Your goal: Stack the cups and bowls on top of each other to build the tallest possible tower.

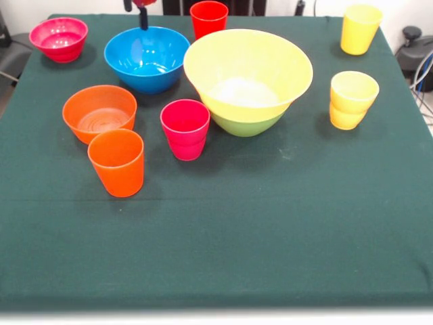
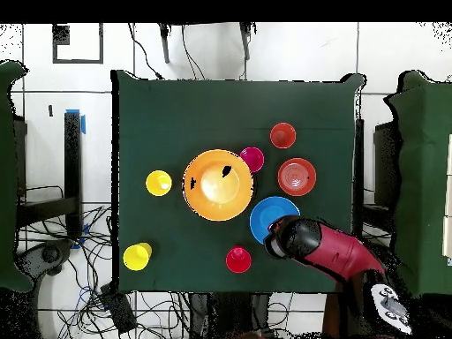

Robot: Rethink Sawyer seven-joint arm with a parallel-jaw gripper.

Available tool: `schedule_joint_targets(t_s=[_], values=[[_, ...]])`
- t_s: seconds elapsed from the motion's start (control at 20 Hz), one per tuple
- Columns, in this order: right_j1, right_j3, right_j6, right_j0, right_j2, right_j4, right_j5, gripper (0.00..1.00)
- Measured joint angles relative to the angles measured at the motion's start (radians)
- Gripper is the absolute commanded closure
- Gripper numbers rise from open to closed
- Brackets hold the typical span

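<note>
The tower is a very large yellow bowl [image 1: 247, 71] nested in a green bowl [image 1: 247, 124], right of centre; from overhead only the yellow bowl [image 2: 217, 184] shows. A blue bowl [image 1: 147, 57] stands to its left, with an orange bowl [image 1: 99, 112] and a magenta bowl [image 1: 59, 38] further left. An orange cup [image 1: 116, 162], a magenta cup [image 1: 185, 128], a red cup and two yellow cups [image 1: 352, 99] stand apart. My gripper [image 1: 139, 10] hangs at the top edge, above the blue bowl's far rim, holding nothing that shows.
In the overhead view my red arm [image 2: 327, 249] reaches over the blue bowl [image 2: 265, 216] and hides the magenta bowl. The green cloth [image 1: 270, 237] covers the table to its edges. Cables lie on the floor [image 2: 79, 265] beside the table.
</note>
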Motion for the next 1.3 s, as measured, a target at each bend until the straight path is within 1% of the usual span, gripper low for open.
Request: schedule_joint_targets(t_s=[0.15, 0.35, 0.45, 0.8, 1.3], values=[[0.004, 0.0, 0.0, -0.005, 0.0, 0.0, -0.003, 0.0], [0.017, 0.001, 0.0, -0.02, 0.0, 0.0, -0.029, 0.0], [0.033, 0.001, 0.0, -0.032, 0.0, 0.0, -0.063, 0.0], [0.071, 0.0, 0.0, -0.032, -0.001, 0.0, -0.11, 0.0], [0.08, 0.0, 0.0, -0.019, -0.002, 0.0, -0.11, 0.0]])
